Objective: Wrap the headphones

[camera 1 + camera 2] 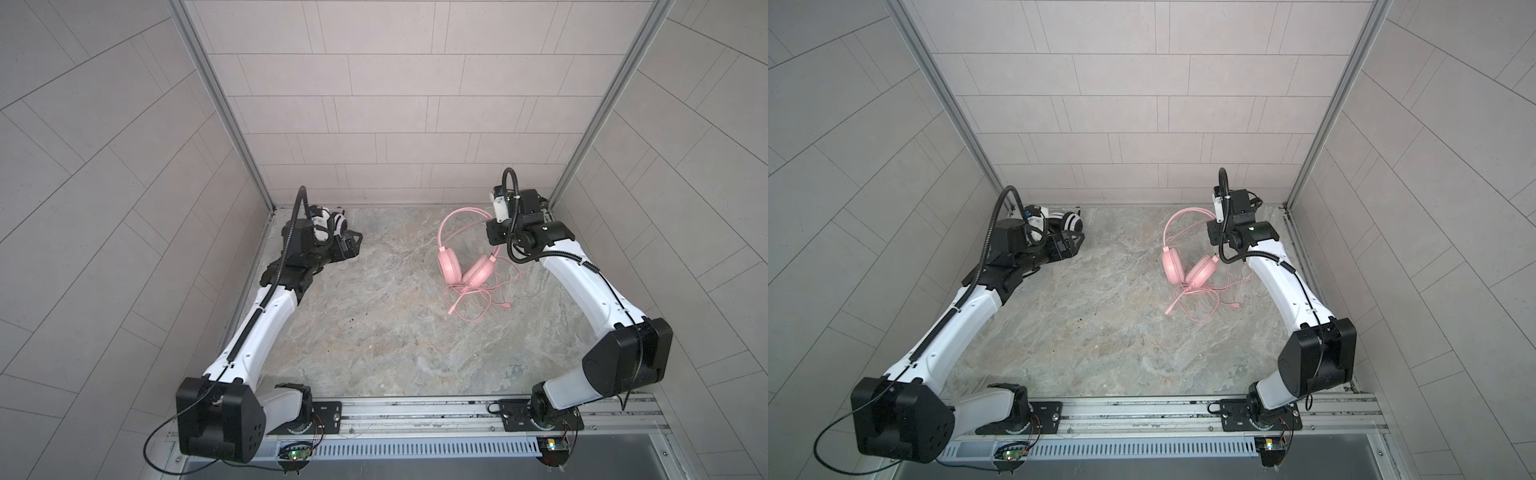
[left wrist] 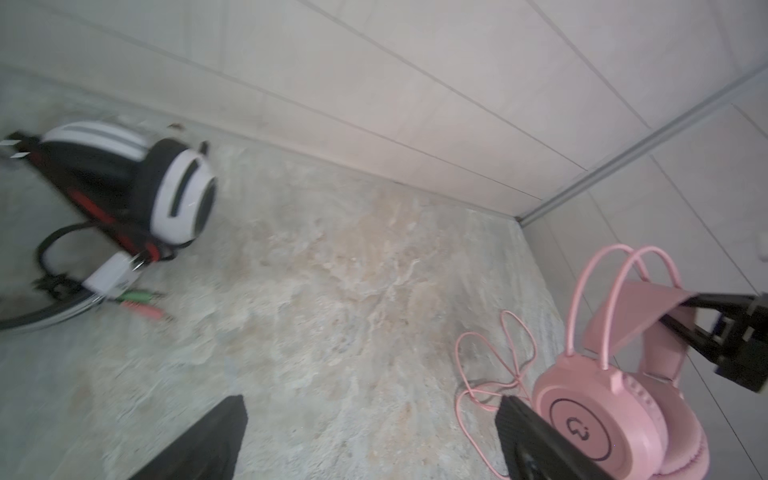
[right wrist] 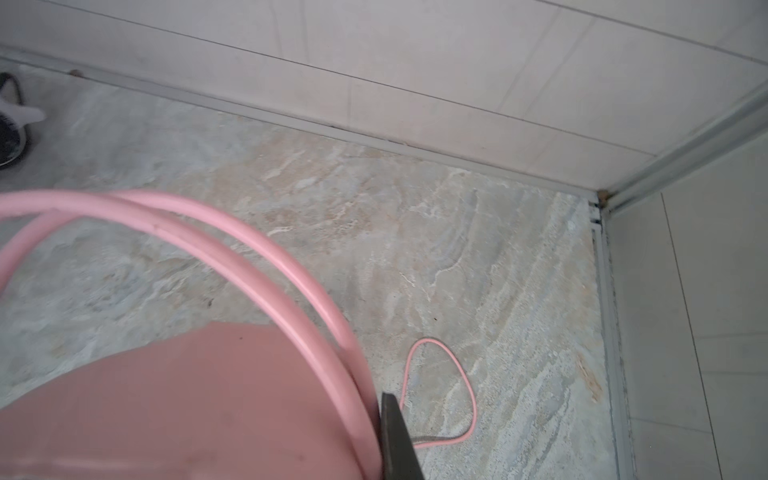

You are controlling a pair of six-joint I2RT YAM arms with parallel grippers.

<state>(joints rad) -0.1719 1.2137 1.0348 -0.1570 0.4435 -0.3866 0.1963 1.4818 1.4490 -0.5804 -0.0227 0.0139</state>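
Observation:
The pink headphones (image 1: 453,266) (image 1: 1171,266) sit right of centre, their headband raised toward the back wall. My right gripper (image 1: 493,232) (image 1: 1212,231) is shut on the headband's wide inner strap. The left wrist view shows the black fingers (image 2: 685,309) pinching that strap above the ear cup (image 2: 590,415). In the right wrist view the strap (image 3: 208,395) fills the space beside my right gripper (image 3: 376,419). The pink cable (image 1: 494,291) (image 3: 457,374) lies loose on the table. The white-and-black headphones (image 1: 338,220) (image 2: 178,195) lie in the far left corner, beside my open, empty left gripper (image 1: 353,243) (image 2: 370,409).
Tiled walls enclose the marble table (image 1: 374,332) on three sides, with metal corner posts (image 1: 257,187) at the back. The white-and-black set's bundled cable ends in green and pink plugs (image 2: 137,305). A metal rail (image 1: 415,411) carrying both arm bases runs along the front.

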